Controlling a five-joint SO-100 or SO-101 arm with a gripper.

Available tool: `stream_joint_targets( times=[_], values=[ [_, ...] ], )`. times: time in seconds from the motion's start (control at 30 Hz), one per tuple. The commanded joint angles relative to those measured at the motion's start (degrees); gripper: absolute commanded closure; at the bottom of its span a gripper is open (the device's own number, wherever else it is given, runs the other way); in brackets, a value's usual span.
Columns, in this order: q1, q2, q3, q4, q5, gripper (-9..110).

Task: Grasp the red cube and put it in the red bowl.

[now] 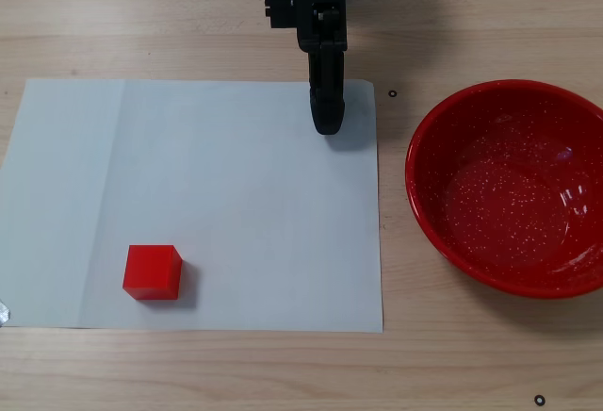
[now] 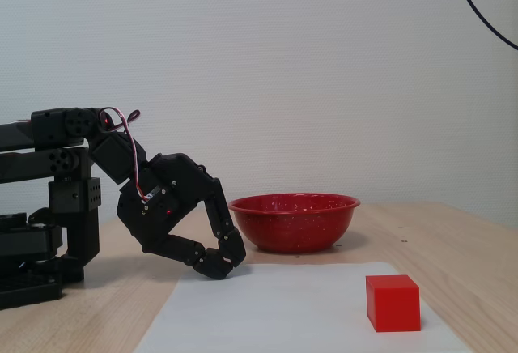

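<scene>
The red cube (image 1: 152,271) sits on the white paper sheet (image 1: 236,204) near its lower left corner; in the side fixed view it stands at the right front (image 2: 392,303). The red bowl (image 1: 509,185) stands empty on the wood table to the right of the sheet, and behind the sheet in the side view (image 2: 294,220). My black gripper (image 1: 328,123) hangs folded at the sheet's top edge, jaws shut and empty, tips close to the paper (image 2: 229,265). It is far from the cube and apart from the bowl.
The wooden table (image 1: 188,15) lies around the sheet. Small black dots mark the table near the bowl (image 1: 392,93) and at the front edge (image 1: 539,399). The arm's base (image 2: 40,207) stands at the left in the side view.
</scene>
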Motion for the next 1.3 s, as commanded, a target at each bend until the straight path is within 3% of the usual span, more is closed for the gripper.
stream_joint_targets(
  times=[0.0, 1.27],
  values=[
    [0.8, 0.5, 0.3, 0.8, 0.6, 101],
    [0.8, 0.4, -1.1, 5.0, 0.7, 101]
  ],
)
